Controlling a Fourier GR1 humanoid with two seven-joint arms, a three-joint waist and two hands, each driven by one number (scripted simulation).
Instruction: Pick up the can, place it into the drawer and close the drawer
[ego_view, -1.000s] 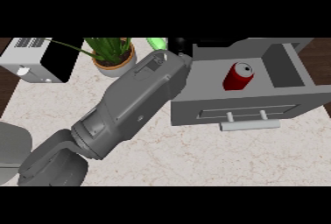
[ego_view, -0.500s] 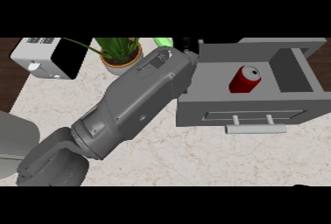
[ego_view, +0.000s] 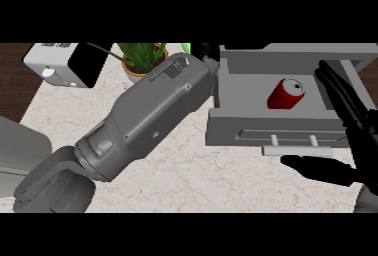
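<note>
A red can (ego_view: 286, 94) stands upright inside the open grey drawer (ego_view: 221, 100), silver top facing up. The drawer's front panel carries a pale bar handle (ego_view: 291, 150). My right hand (ego_view: 353, 125) comes in at the right edge, open: straight black fingers reach up along the drawer's right side and the thumb (ego_view: 317, 167) sits just below the handle. My left forearm (ego_view: 144, 125) crosses the view from lower left to the drawer's back left corner. Only a dark sliver of the left hand (ego_view: 201, 51) shows there.
A white and black appliance (ego_view: 63, 65) stands at the back left, with a potted green plant (ego_view: 140, 57) beside it. A grey rounded shape (ego_view: 18, 150) sits at the left edge. Dark wood (ego_view: 15, 75) borders the pale stone counter (ego_view: 221, 180).
My right hand has come into view at the right, next to the drawer's front and handle. The can, the drawer and the left forearm keep their places.
</note>
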